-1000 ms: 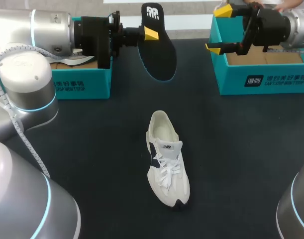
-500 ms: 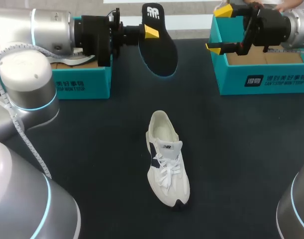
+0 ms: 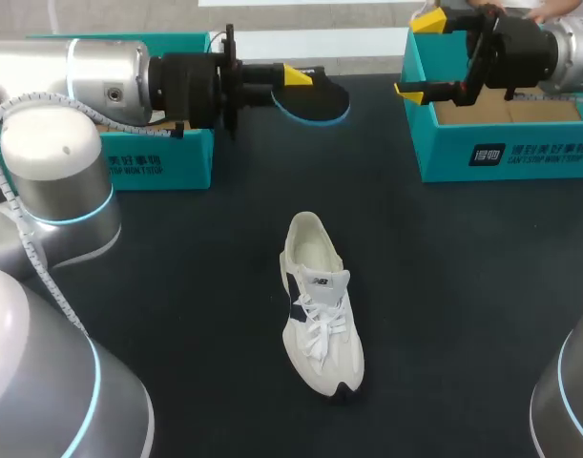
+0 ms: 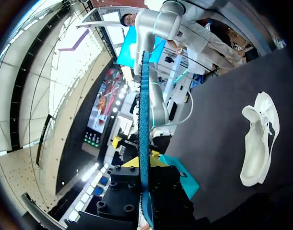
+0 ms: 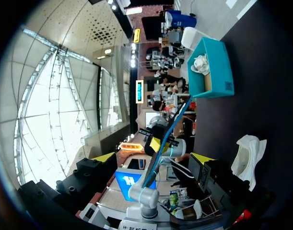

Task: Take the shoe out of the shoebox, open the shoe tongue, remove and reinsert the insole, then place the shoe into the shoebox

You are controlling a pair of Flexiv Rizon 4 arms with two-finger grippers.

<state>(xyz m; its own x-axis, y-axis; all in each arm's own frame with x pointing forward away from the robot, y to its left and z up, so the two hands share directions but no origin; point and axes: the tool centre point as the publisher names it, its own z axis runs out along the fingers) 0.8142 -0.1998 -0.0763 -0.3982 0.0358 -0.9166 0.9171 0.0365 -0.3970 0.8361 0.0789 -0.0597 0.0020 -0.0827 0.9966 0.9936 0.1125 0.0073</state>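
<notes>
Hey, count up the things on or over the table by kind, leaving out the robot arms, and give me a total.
Teal shoeboxes: 2
White shoe: 1
Black insole: 1
Total: 4

Shoe (image 3: 320, 315) mid-table, clear around (right shoebox (image 3: 506, 153) behind)

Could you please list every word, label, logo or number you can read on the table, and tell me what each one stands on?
Left teal cardboard shoebox, front wall: a line of dark characters and a line of small capitals, too small to quote reliably.
Right teal cardboard shoebox, front wall: the same dark print, likewise too small.
White lace-up shoe, tongue: a small dark label, unreadable.
Black insole with a blue edge: no print shows.
</notes>
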